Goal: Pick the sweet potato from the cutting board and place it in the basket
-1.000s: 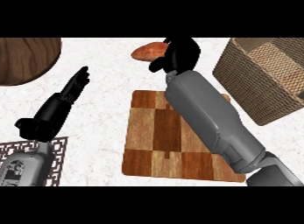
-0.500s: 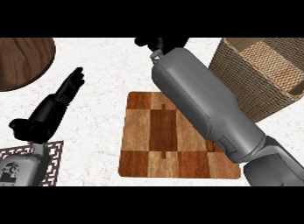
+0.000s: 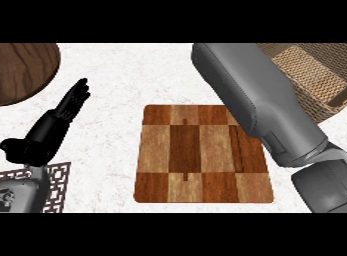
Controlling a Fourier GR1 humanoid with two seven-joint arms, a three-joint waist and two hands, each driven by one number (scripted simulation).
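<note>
Head view, my left hand [image 3: 50,127] straight-fingered beside the cutting board [image 3: 202,155], right forearm [image 3: 257,100] over the basket [image 3: 312,72], right hand seemingly off-frame, grip I cannot tell.

Counter top [image 3: 109,145], white with faint grey marbling (seen steeply from above), evenly and softly lit. Upper left: a round dark-wood piece [image 3: 17,72], possibly a bowl, cut by the edge. Lower left: a brown lattice-patterned mat [image 3: 55,184] lying flat.

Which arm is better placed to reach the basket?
Right. Its grey forearm runs alongside the woven wicker basket at upper right; the black left hand rests open to the left of the checkered wooden cutting board.
</note>
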